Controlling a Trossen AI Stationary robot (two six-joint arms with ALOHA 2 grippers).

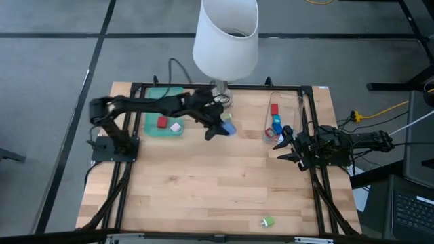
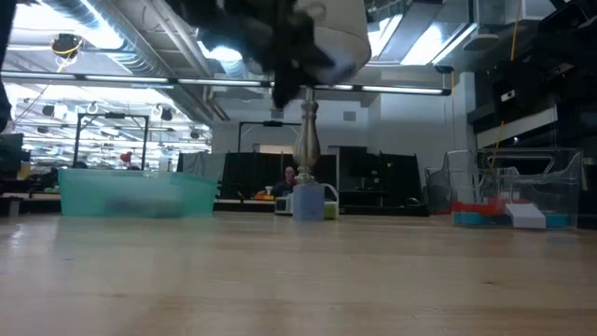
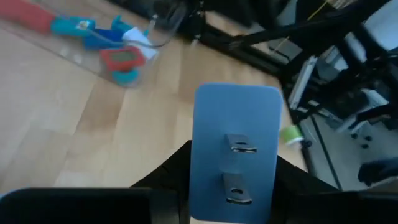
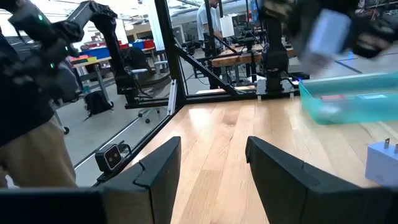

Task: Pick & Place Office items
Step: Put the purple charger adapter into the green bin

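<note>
Left pincer [image 3: 233,186] clamped on flat blue rectangular block [image 3: 236,143] with two metal prongs, lifted clear of the bench [image 1: 203,183] near the far edge, mid-width.

Judged light, rigid, smooth-faced plastic; grip across the narrow sides. Its long axis runs out from the fingers, pronged face toward the wrist camera. Right pincer [image 4: 211,168] waits released at the right edge, beside the clear plastic bin [image 1: 281,112].

I saw the wooden table [image 1: 203,183] carrying a green tray [image 1: 154,129] and clear bin [image 1: 293,108] toward its far edge, a green piece [image 1: 268,221] near the front.
</note>
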